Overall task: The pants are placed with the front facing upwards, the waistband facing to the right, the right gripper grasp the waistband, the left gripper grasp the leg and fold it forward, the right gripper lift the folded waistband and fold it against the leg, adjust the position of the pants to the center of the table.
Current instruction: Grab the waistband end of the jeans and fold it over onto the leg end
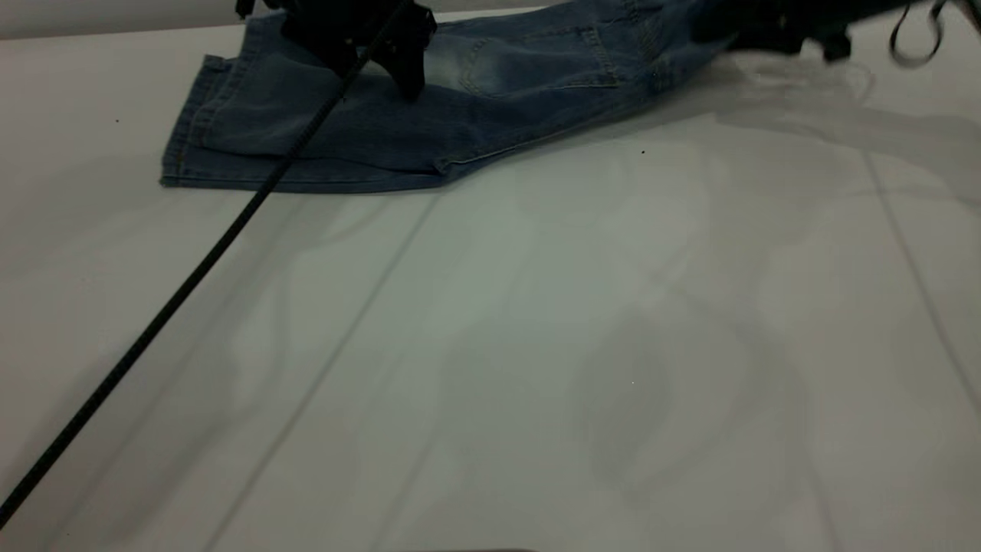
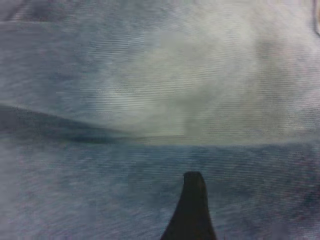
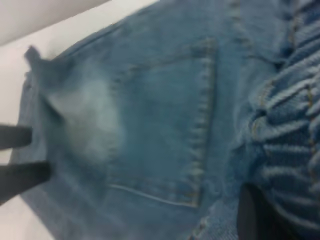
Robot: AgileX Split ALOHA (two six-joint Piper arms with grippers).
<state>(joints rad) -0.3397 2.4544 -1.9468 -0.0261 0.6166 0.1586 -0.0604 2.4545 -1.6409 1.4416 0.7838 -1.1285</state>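
Denim pants lie folded lengthwise at the far left of the counter, where our left hand hovers open over the leg, while our right hand clenches the waistband, ready to fold.

blue denim pants folded, back pocket up, far on white table

No readable text, labels or numbers anywhere
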